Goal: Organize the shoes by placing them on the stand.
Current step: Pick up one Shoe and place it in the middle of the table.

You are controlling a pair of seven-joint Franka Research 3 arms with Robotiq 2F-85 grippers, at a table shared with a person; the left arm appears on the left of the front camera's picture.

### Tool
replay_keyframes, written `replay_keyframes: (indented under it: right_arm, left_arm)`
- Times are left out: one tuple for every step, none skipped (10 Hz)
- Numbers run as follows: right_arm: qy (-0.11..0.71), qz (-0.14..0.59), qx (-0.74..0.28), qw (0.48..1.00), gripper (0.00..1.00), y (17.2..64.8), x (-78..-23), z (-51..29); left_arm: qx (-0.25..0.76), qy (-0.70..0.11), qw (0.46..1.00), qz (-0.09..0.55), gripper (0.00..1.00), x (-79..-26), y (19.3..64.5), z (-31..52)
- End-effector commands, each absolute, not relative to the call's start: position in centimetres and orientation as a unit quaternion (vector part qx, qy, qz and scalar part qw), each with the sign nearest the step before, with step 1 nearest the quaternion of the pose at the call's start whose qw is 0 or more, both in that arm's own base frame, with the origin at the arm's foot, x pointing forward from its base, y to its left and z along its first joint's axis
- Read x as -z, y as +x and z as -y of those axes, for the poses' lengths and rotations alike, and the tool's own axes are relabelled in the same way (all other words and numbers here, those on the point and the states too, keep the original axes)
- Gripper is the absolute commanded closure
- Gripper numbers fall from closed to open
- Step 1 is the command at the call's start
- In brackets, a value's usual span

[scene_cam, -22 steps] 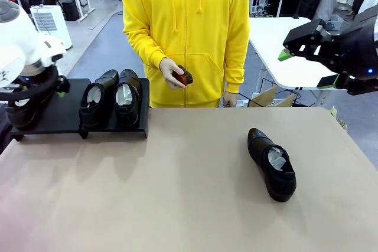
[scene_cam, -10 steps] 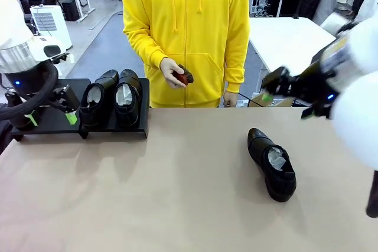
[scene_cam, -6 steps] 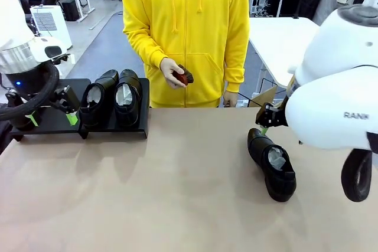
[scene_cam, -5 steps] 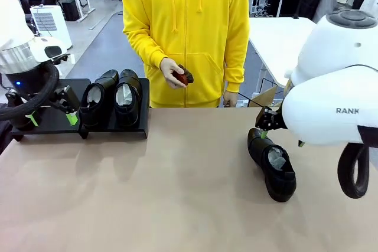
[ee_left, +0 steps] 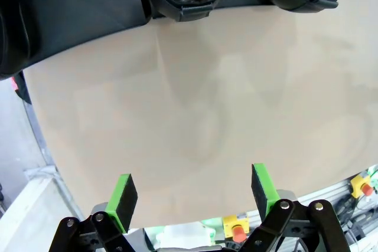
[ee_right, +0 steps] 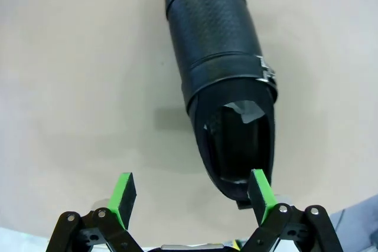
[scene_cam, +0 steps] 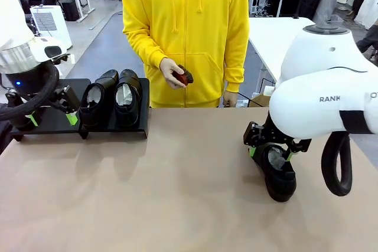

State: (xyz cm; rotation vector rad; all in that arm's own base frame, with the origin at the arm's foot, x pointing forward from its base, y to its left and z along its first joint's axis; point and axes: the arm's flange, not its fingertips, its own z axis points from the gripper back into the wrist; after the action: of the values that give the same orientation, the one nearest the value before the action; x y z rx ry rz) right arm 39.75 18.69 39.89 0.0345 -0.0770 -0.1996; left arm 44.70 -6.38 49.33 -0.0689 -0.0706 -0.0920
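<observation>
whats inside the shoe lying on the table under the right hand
Crumpled white paper shows in the opening of the shoe, tucked toward the toe. The toe's interior is covered by the upper, and the heel end looks dark and bare.

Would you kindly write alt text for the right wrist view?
A glossy black dress shoe lies on the tan table, white paper showing in its opening. The open right gripper hovers above its heel end, one green pad over the heel, not gripping it.

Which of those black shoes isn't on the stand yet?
The shoe lying alone on the tan table, under the open right gripper. The other shoes that can be seen already sit side by side on the black stand at the left.
</observation>
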Motion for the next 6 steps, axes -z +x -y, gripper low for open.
replay_keyframes:
  right_arm:
    - [0.034,0.008,0.069,0.997,0.00,41.0,-39.4,-18.5]
    - [0.038,-0.003,0.067,0.997,0.00,41.4,-38.7,-18.4]
    - [0.042,-0.011,0.058,0.997,0.00,41.7,-38.3,-18.5]
    - [0.038,-0.008,0.054,0.998,0.00,42.0,-37.8,-18.6]
    - [0.034,-0.003,0.054,0.998,0.00,42.4,-37.3,-18.7]
    - [0.032,-0.001,0.053,0.998,0.00,42.7,-37.1,-18.9]
  left_arm:
    - [0.047,-0.036,0.997,0.040,0.00,-49.2,44.7,6.1]
    - [0.047,-0.036,0.997,0.040,0.00,-49.2,44.7,6.1]
    - [0.047,-0.036,0.997,0.040,0.00,-49.2,44.7,6.1]
    - [0.047,-0.036,0.997,0.040,0.00,-49.2,44.7,6.1]
    - [0.047,-0.036,0.997,0.040,0.00,-49.2,44.7,6.1]
    - [0.047,-0.036,0.997,0.040,0.00,-49.2,44.7,6.1]
